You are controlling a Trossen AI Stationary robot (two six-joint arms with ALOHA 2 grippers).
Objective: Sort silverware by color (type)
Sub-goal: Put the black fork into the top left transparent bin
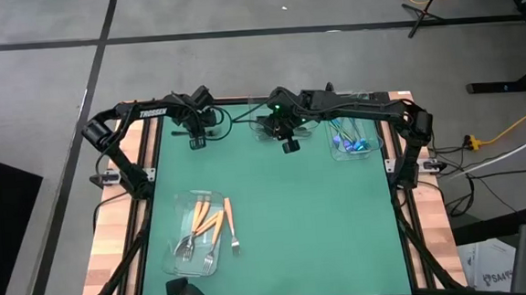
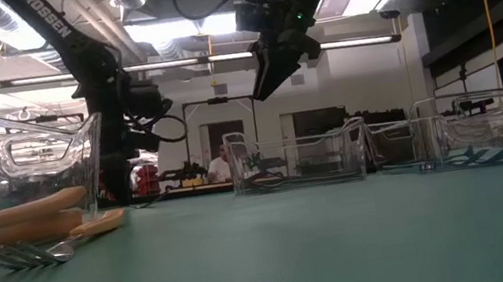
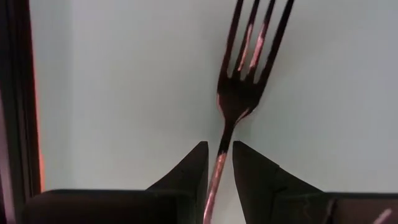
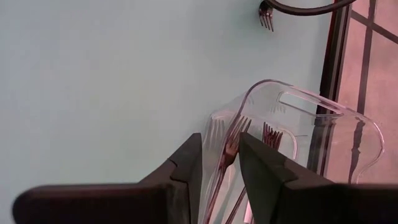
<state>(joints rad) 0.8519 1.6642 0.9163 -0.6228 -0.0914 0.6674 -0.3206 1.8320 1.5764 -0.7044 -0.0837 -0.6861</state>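
My left gripper (image 1: 196,141) hovers over the mat's far left part, part open around an all-black fork (image 3: 246,78) whose tines point away from the fingers. My right gripper (image 1: 289,146) hangs high above a clear tray (image 4: 302,118) at the far middle, fingers a little apart (image 4: 219,152). Two dark forks (image 4: 233,142) lie in that tray. Orange-handled forks (image 1: 208,226) lie in and beside a clear tray (image 1: 180,255) at the near left. Blue utensils (image 1: 350,144) lie in a tray at the far right. My left gripper has the black fork's handle (image 3: 219,163) between its two parted fingertips (image 3: 193,165), not yet gripped. The fork lies flat, crossways under the fingers, head and tines free. It still lies on the green mat.
Three clear trays stand on the green mat: near left, far middle (image 2: 297,161) and far right (image 2: 473,133). The mat's middle and near right part (image 1: 323,235) are bare. Wooden table edges and the arm bases flank the mat. A person shows far off in the room (image 2: 223,164).
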